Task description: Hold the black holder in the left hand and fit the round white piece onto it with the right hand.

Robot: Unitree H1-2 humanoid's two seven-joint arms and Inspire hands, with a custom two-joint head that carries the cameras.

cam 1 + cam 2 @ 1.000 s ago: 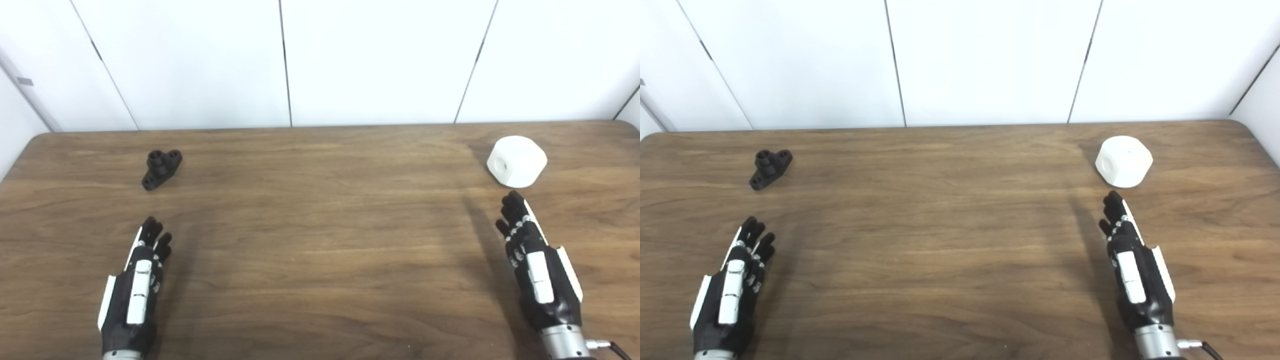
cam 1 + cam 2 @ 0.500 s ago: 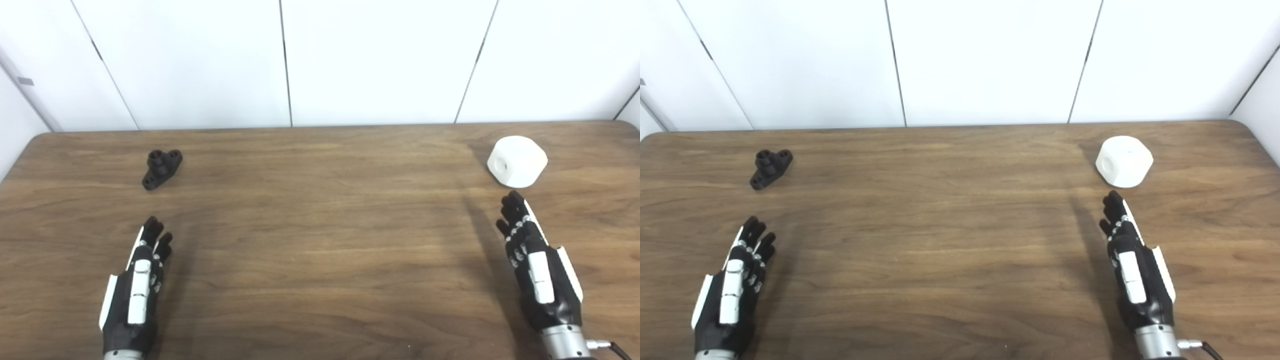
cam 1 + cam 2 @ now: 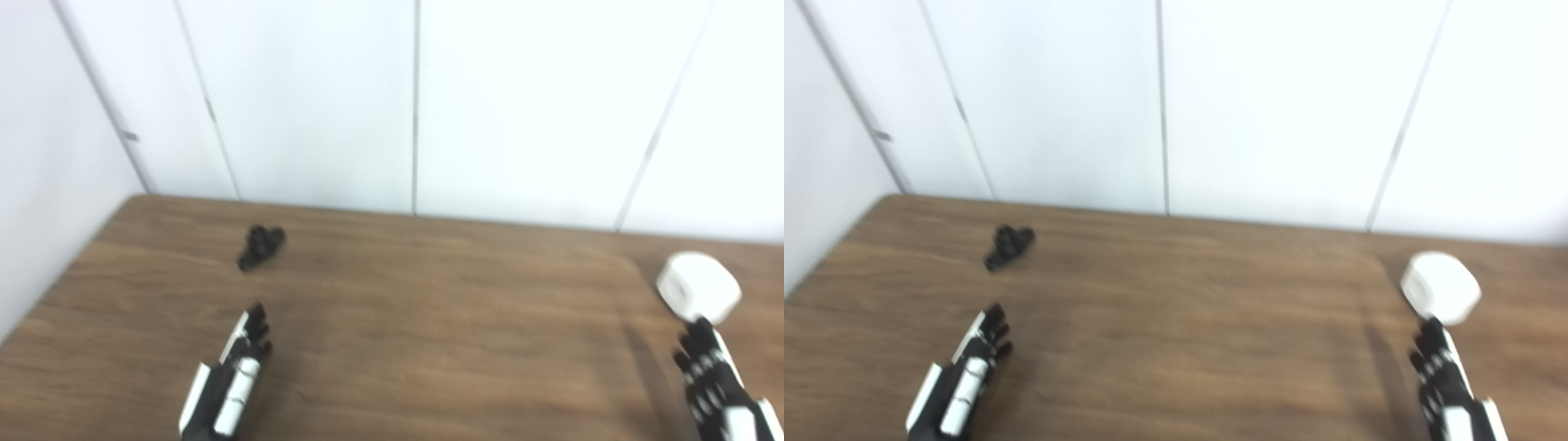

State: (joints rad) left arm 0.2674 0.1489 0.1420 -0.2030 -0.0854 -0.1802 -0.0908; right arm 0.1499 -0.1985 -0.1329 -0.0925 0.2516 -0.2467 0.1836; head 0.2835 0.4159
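— Lying on the brown wood-grain worktop (image 3: 429,318), far left, is the small black plastic holder (image 3: 261,246); nothing touches it. Both views are blurred, so its shape is hard to read.

— And the round white piece?

— The round white plastic piece (image 3: 1440,288) sits on the worktop at the far right, near the back edge. The right hand (image 3: 1442,380), black with white panels, is just in front of it, fingertips close to its near side; whether they touch I cannot tell through the blur. Its fingers are stretched out and hold nothing.

— Does one view give more than the other?

— The right eye view shows more of the right hand and a strip of worktop beyond the white piece; in the left eye view that hand is cut by the corner. The left eye view shows more of the side wall (image 3: 55,184).

— The left hand?

— The left hand (image 3: 236,373) is flat, fingers extended, empty, pointing at the holder but well short of it.
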